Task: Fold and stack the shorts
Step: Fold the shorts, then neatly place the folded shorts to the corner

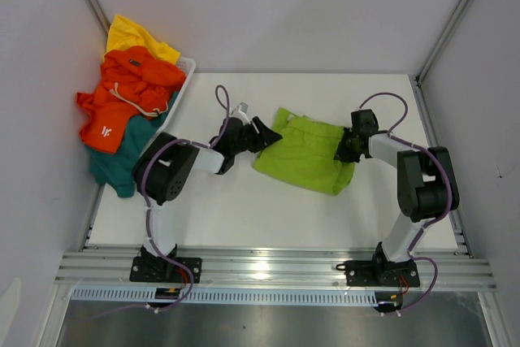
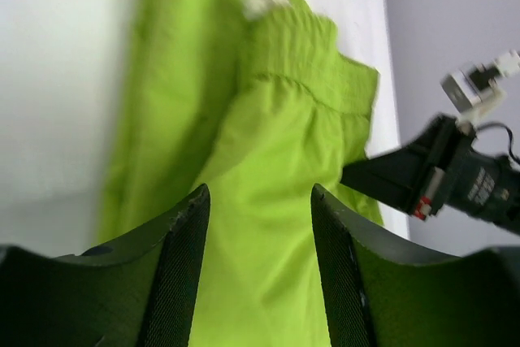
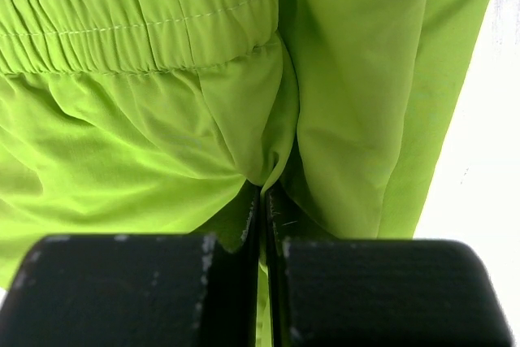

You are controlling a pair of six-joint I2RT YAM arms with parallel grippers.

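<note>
Top external, right hand [image 1: 343, 152] pinching lime shorts [image 1: 307, 158] edge, left hand [image 1: 268, 134] released beside them.

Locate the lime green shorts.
In the top view, the lime green shorts lie centrally between the left hand and the right hand, which pinches their edge.

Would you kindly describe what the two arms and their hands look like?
The left arm and right arm have white links, bulky black joints and looping purple cables. The left hand and right hand are black, with broad fingers.
</note>
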